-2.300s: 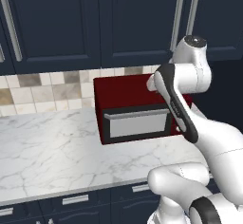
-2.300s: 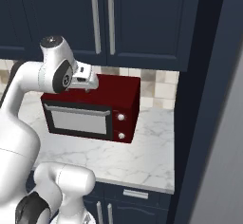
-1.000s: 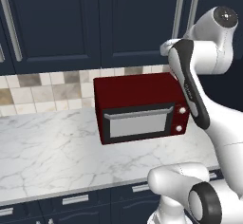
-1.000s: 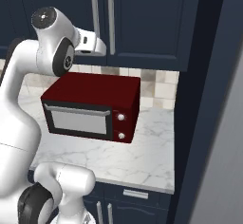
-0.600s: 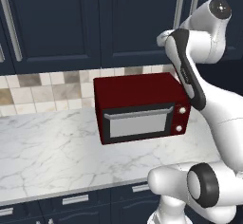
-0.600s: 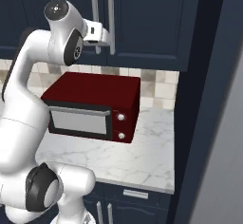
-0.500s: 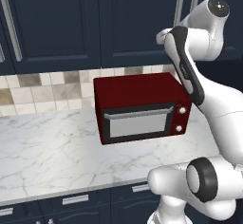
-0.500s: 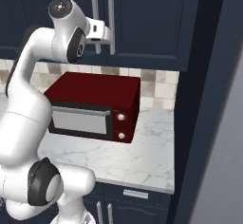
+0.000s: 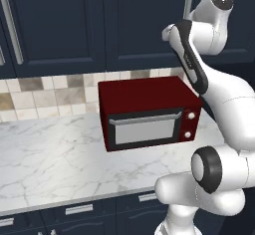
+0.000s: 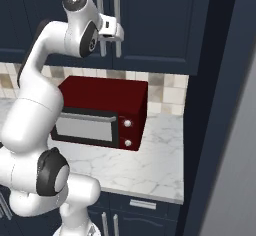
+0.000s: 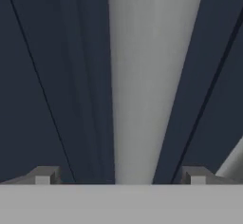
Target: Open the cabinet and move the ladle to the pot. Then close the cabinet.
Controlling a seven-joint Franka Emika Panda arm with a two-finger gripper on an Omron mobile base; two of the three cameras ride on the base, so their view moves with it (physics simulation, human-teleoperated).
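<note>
The cabinet [image 9: 149, 25] is a tall navy wall door and it stands closed. Its slim silver bar handle [image 9: 188, 2] runs along the right edge, next to the twin door's handle [image 10: 118, 17]. My gripper [image 10: 111, 30] is raised to handle height right in front of the doors. In the hand view the cabinet handle [image 11: 142, 76] runs straight up between my open fingertips [image 11: 45, 175], and the gripper [image 11: 121, 175] straddles it without closing on it. The ladle and the pot are out of view.
A dark red microwave [image 9: 147, 112] sits on the white marble counter [image 9: 50, 154] below the wall cabinets, against a tiled backsplash [image 9: 45, 92]. A tall navy panel [image 10: 220, 105] bounds the counter on the right. Low navy drawers [image 9: 74, 211] run under the counter edge.
The arm has lifted from above the microwave up to the wall cabinet doors. The hand has closed in on the cabinet's handle, jaws staying wide.
</note>
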